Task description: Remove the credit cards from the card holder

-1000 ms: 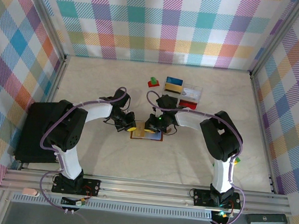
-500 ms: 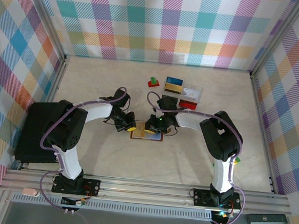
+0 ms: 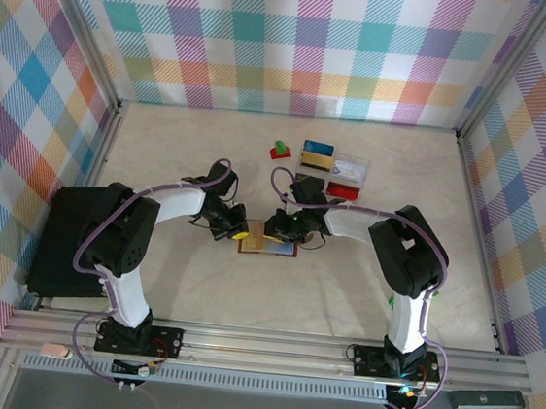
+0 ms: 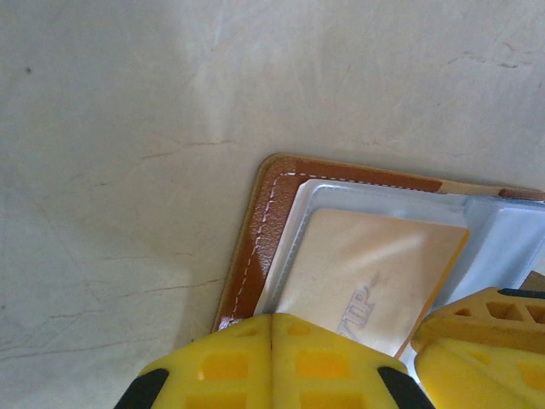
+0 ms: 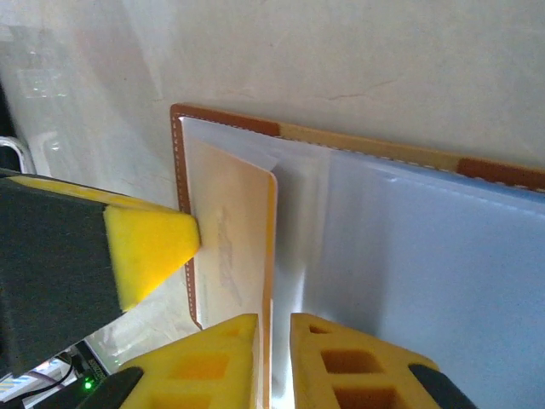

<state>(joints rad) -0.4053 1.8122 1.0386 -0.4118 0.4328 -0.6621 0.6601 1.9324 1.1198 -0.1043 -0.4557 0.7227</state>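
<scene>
The card holder (image 3: 284, 252) lies open on the table, brown-edged and bluish-grey inside (image 4: 247, 247) (image 5: 226, 117). A yellow credit card (image 4: 366, 264) (image 5: 234, 230) sits at its left end, its inner long edge raised out of the clear sleeve. My right gripper (image 3: 277, 232) (image 5: 272, 336) is part open, with that raised edge between the fingers. My left gripper (image 3: 239, 232) (image 4: 272, 328) is shut, and its tips press down on the holder's left border. The left fingertip (image 5: 149, 247) touches the border beside the card.
A clear compartment box (image 3: 348, 173), a blue-and-yellow card (image 3: 317, 154) and a red-and-green block (image 3: 280, 151) lie behind the holder. A black pad (image 3: 69, 242) sits at the table's left edge. Checked walls close three sides.
The right arm's elbow has shifted slightly to the right. Both grippers stay at the holder, and the left arm has not moved.
</scene>
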